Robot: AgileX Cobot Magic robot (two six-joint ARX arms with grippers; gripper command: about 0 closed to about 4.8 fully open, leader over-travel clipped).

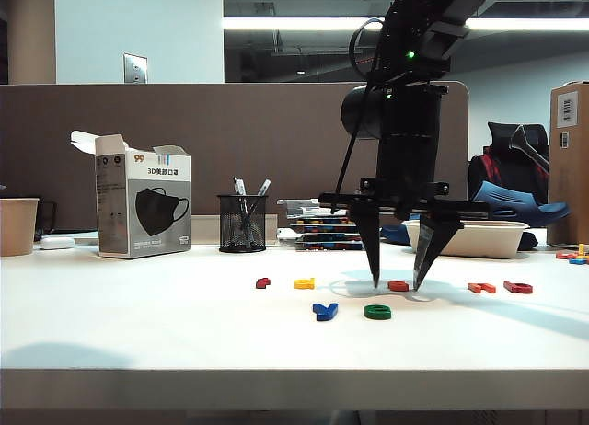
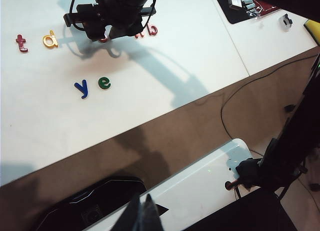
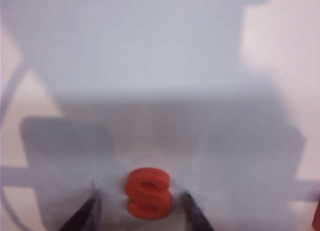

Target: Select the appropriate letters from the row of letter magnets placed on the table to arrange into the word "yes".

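White surface [image 1: 138, 333], office clutter behind: I'm fetching the last letter.
My right gripper [image 1: 398, 280] stands open astride the orange-red s [image 3: 148, 193], nothing held; next, close, carry it lower-left beside the green e [image 1: 377, 312]. Left gripper [image 2: 142, 216]: shut, empty.

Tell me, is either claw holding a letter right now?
No. The right claw stands open astride the orange-red s, fingers clear of it. The left claw hangs off the table, apparently empty.
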